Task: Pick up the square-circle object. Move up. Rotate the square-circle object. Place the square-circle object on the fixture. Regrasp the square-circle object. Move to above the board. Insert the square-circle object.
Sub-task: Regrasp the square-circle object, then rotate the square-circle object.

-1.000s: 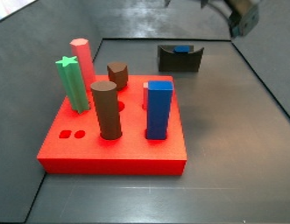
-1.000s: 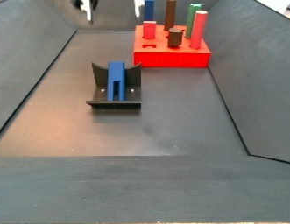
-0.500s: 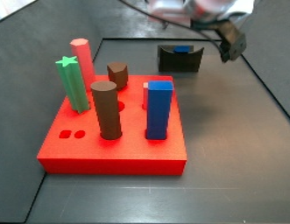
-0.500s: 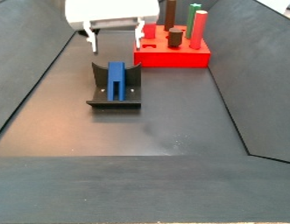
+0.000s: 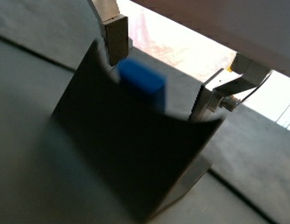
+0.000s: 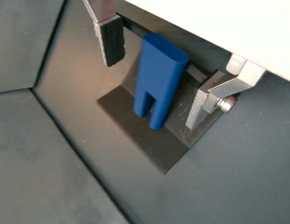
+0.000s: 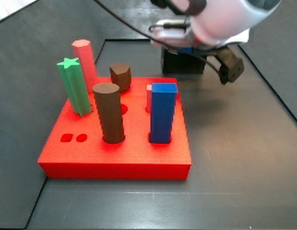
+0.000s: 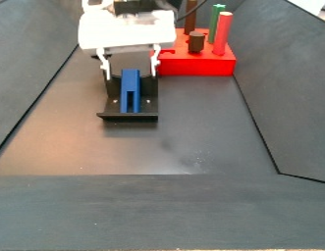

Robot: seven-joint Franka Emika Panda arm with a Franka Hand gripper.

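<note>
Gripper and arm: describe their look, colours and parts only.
The gripper has flat silver plate fingers with dark pads. In a side view its body is a white box, and in a side view the arm is rounded white with a dark cable.

A dark grey, matte floor (image 8: 191,137) with raised sloping walls carries everything. Directly on it stands the fixture (image 8: 127,106), a small dark grey-black bracket on a base plate, near the middle of the floor. Beyond the fixture, toward the far wall, the board (image 8: 193,61), a flat red square slab, rests on the same floor, well apart from the fixture. The gripper (image 8: 126,61) hangs over the fixture.
</note>
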